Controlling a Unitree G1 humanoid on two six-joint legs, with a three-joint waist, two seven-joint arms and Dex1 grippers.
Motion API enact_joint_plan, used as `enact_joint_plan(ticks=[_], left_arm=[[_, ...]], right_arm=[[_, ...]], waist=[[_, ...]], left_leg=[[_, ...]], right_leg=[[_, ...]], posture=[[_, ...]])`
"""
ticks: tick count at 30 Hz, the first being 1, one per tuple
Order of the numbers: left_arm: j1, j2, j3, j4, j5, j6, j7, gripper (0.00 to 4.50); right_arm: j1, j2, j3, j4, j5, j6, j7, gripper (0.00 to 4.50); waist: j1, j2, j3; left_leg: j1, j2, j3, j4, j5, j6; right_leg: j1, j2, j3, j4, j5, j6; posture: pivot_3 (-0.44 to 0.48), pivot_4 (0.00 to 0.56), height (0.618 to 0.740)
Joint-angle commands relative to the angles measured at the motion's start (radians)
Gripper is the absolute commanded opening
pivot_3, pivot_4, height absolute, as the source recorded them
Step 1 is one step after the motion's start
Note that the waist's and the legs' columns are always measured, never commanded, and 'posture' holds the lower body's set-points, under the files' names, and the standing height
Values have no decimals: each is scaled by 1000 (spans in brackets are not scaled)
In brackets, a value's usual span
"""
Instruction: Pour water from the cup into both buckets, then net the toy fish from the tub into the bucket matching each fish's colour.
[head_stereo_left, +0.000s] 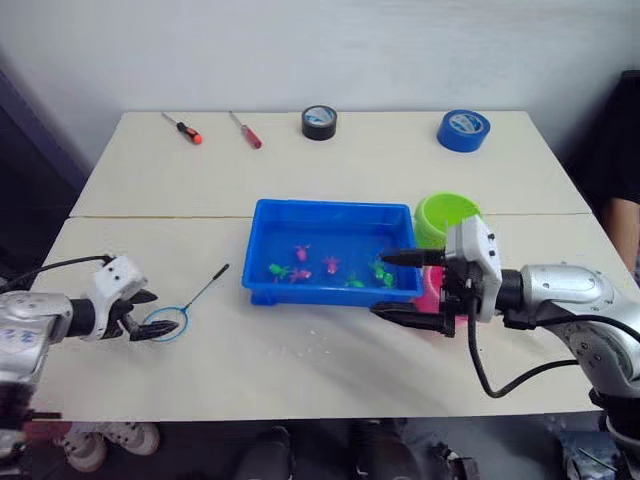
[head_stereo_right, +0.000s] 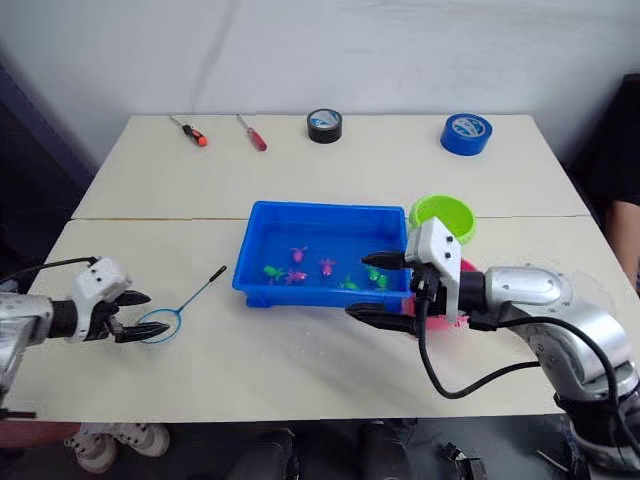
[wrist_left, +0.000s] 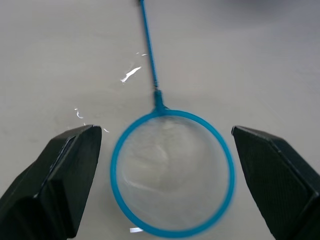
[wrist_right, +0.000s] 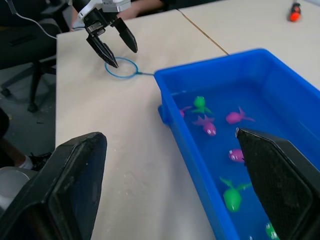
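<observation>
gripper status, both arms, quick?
Left gripper: open, empty, fingers either side of the blue net hoop on the table.
Right gripper: open, empty, at the blue tub corner nearest the pink bucket.

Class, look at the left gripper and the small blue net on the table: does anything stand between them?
Nothing visible does. The open left gripper sits right over the round blue hoop net, one finger on each side of the hoop, on the bare cream table.

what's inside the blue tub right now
The blue tub holds water and small toy fish, pink ones and green ones. The right gripper is at the tub's corner nearest it, but the corner still shows between its fingers.
</observation>
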Motion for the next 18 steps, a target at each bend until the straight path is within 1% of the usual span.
enact_joint_plan(ticks=[1, 2, 3, 5, 7, 11, 13, 18], left_arm=[[-111, -14, -74, 117, 62, -28, -44, 4500], [-130, -18, -85, 139, 68, -34, -52, 4500], [-173, -32, -119, 183, 102, -61, -49, 4500], [-272, -79, -173, 276, 156, -65, -31, 4500], [-337, -113, -191, 341, 175, -58, -20, 4500], [-397, -146, -216, 430, 223, -130, 1, 4500], [-425, -176, -197, 454, 198, -94, -25, 4500], [-456, -215, -227, 500, 247, -140, -11, 4500]], right_arm=[[34, 7, -48, -91, 16, 1, -40, 4386], [39, 8, -50, -98, 18, 3, -47, 4386], [59, 13, -57, -118, 21, 7, -63, 4386], [100, 22, -68, -155, 24, 15, -97, 4386], [122, 27, -78, -174, 26, 18, -118, 4386], [148, 35, -92, -196, 35, 22, -150, 4386], [158, 36, -96, -204, 36, 22, -161, 4386], [189, 35, -110, -226, 30, 17, -182, 4386]], waist=[[0, -1, 0], [-1, -1, 0], [-4, -1, 0], [3, -1, 0], [12, -2, 0], [18, -2, -1], [19, -2, -1], [29, -3, -1]], left_leg=[[-3, 0, 1, 2, 0, 0], [-6, -1, 1, 4, 0, 0], [-9, 0, 1, 8, 0, 0], [-10, -1, 0, 11, 0, 1], [-10, -1, -1, 14, 0, 1], [-11, -4, -2, 15, 2, 4], [-10, -4, -1, 15, 3, 5], [-10, -4, -2, 15, 4, 3]], right_leg=[[-4, 0, 0, 3, 0, 0], [-6, 0, -1, 6, 0, 0], [-7, 0, -1, 6, 0, 0], [-7, 0, -2, 7, 0, 1], [-6, 0, -3, 6, 1, 1], [-5, -2, -2, 6, 2, 4], [-5, -3, -1, 6, 2, 4], [-5, -3, -2, 7, 2, 4]], posture=[[0, 150, 736], [0, 150, 736], [0, 150, 736], [0, 150, 736], [0, 150, 736], [0, 150, 736], [0, 150, 736], [0, 150, 736]])
